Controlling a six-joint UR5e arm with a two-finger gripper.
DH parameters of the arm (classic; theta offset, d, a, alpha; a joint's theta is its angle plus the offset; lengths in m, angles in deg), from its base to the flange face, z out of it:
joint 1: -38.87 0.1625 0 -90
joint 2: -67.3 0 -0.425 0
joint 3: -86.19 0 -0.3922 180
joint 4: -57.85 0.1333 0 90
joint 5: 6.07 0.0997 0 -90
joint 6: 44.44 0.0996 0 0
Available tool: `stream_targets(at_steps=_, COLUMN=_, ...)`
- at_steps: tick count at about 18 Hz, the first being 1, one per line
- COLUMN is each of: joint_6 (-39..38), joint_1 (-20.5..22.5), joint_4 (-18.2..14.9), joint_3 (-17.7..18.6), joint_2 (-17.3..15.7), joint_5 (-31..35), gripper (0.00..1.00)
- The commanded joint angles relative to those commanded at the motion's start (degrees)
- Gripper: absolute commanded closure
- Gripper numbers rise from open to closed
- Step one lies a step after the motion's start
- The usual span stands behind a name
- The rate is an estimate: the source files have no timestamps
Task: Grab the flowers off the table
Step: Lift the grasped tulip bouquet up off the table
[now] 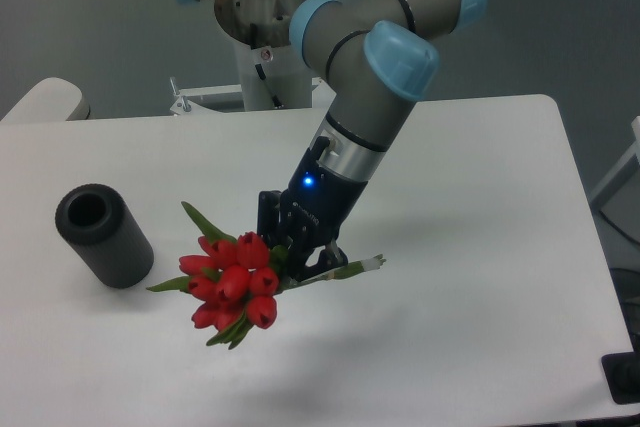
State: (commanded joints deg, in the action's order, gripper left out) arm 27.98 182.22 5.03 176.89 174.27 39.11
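Claw (305, 247) clenched on flowers (236, 287) stems, mid-table (480, 247); grey cylinder (103, 235) well apart leftward; front edge near.

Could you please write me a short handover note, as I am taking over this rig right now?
Gripper: shut on the flowers, clamped on the stems just behind the red heads.
Flowers: the bunch looks raised off the table, heads tilted toward the camera, stem ends poking out to the right.
Dark grey cylinder: standing upright at left, apart from the bunch.
Done: grasp made, lift apparently under way.
Left: finish the lift and confirm the grip is secure.
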Motion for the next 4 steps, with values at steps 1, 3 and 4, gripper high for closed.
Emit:
stream_targets(at_steps=1, joint_6=-0.1, joint_1=0.0, joint_4=0.0, joint_3=0.1, joint_2=0.0, joint_5=0.0, gripper=0.79)
stream_targets(at_steps=3, joint_6=-0.1, joint_1=0.1, joint_4=0.0, joint_3=0.0, joint_2=0.0, joint_5=0.0, gripper=0.79)
stream_targets(at_steps=4, joint_6=-0.1, joint_1=0.1, joint_4=0.0, joint_3=-0.1, joint_2=0.0, joint_5=-0.1, gripper=0.79)
